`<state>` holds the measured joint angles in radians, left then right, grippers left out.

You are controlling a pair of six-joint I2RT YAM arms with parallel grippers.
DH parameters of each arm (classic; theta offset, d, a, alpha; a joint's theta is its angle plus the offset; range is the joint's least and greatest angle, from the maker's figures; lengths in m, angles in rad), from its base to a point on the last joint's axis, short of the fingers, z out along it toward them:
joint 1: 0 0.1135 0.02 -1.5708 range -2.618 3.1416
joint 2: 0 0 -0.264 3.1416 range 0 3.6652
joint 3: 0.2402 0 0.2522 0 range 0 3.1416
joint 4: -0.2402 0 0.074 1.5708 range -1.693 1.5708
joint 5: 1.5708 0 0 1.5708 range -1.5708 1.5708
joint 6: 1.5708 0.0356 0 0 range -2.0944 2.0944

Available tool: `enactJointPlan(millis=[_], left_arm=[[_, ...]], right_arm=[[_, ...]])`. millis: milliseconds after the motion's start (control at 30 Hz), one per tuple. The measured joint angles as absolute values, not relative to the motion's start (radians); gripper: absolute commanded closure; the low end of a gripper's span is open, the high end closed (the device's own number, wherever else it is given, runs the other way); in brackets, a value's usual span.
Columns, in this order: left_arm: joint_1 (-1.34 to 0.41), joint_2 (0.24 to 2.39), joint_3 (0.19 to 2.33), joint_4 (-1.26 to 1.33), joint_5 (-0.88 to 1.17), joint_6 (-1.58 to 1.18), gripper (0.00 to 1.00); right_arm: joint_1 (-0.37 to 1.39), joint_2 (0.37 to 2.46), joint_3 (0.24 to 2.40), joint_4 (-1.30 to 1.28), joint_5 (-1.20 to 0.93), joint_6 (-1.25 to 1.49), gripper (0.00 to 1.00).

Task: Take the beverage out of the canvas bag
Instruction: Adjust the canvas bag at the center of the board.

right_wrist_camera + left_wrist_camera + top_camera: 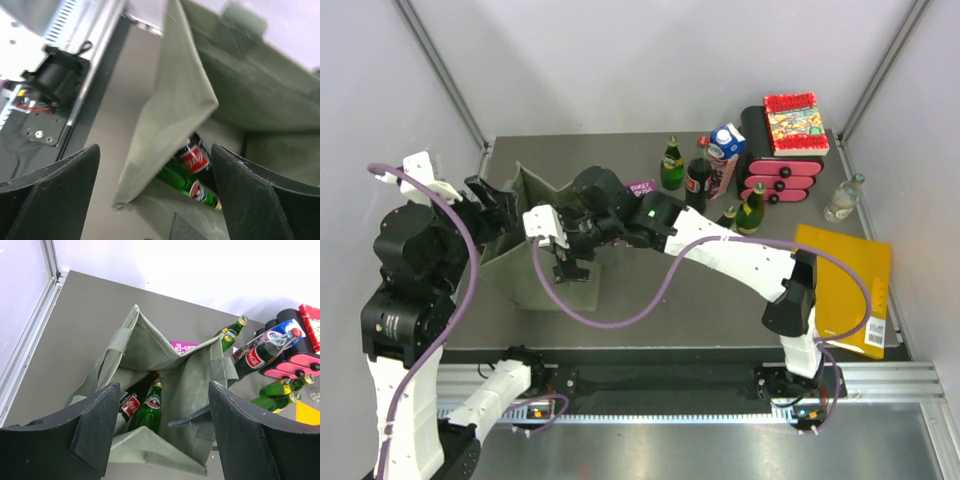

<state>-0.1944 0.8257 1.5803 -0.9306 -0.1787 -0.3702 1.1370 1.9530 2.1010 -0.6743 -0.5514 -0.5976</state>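
The olive canvas bag [535, 262] lies at the left of the table with its mouth open [165, 360]. Inside it lie two beverages side by side: a dark cola bottle with a red label [131, 402] [196, 159] and a green glass bottle [149, 409] [187, 184]. My left gripper [162, 425] [505, 208] hovers open over the bag's left rim, holding nothing. At the bag's near rim my right gripper [155, 195] [570, 262] is open; a fold of the bag's wall [170, 115] hangs between its fingers, and one fingertip [192, 419] reaches into the bag.
To the right of the bag lies a pink book [640, 187]. At the back right stand a green bottle [671, 165], a cola bottle [697, 175], a carton [724, 158], more green bottles [750, 208], a pink drawer box [782, 172] bearing a red book [795, 122], and a clear bottle [843, 198]. A yellow book [845, 285] lies at the right.
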Motion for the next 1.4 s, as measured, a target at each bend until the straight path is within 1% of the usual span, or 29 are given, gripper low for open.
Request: enactJointPlan(millis=[33,67,133,167,267,367,400,567,700,900,1067,1400], left_arm=[[-0.194,0.824,1.583,-0.938,-0.178,-0.365,0.24],[-0.194,0.823,1.583,-0.945,-0.177,-0.363,0.24],[-0.194,0.823,1.581,-0.958,-0.174,-0.36,0.24],[-0.194,0.823,1.58,-0.96,-0.173,-0.36,0.24],[-0.194,0.82,1.568,-0.96,-0.165,-0.36,0.24],[-0.194,0.813,1.546,-0.96,-0.145,-0.36,0.24],[-0.194,0.812,1.535,-0.96,-0.136,-0.36,0.24],[-0.194,0.812,1.491,-0.965,-0.084,-0.358,0.24],[-0.194,0.806,1.459,-0.973,-0.049,-0.355,0.24],[-0.194,0.766,1.417,-1.013,-0.023,-0.356,0.24],[-0.194,0.733,1.407,-1.044,0.014,-0.351,0.24],[-0.194,0.699,1.327,-1.106,0.121,-0.258,0.22]], right_arm=[[1.139,1.96,2.101,-0.667,-0.52,-0.586,0.23],[1.141,1.967,2.101,-0.665,-0.495,-0.578,0.42],[1.142,1.974,2.095,-0.661,-0.462,-0.574,0.55],[1.144,1.973,2.078,-0.658,-0.452,-0.57,0.66],[1.165,1.941,1.972,-0.62,-0.436,-0.61,0.8],[1.208,1.86,1.786,-0.563,-0.398,-0.68,0.87],[1.225,1.826,1.718,-0.548,-0.385,-0.708,0.88],[1.283,1.75,1.524,-0.422,-0.298,-0.805,0.92],[1.331,1.746,1.436,-0.334,-0.217,-0.86,0.93],[1.409,1.793,1.413,-0.255,-0.124,-0.899,0.93],[1.457,1.831,1.369,-0.209,-0.078,-0.916,0.91],[1.488,1.852,1.361,-0.199,-0.049,-0.904,0.87]])
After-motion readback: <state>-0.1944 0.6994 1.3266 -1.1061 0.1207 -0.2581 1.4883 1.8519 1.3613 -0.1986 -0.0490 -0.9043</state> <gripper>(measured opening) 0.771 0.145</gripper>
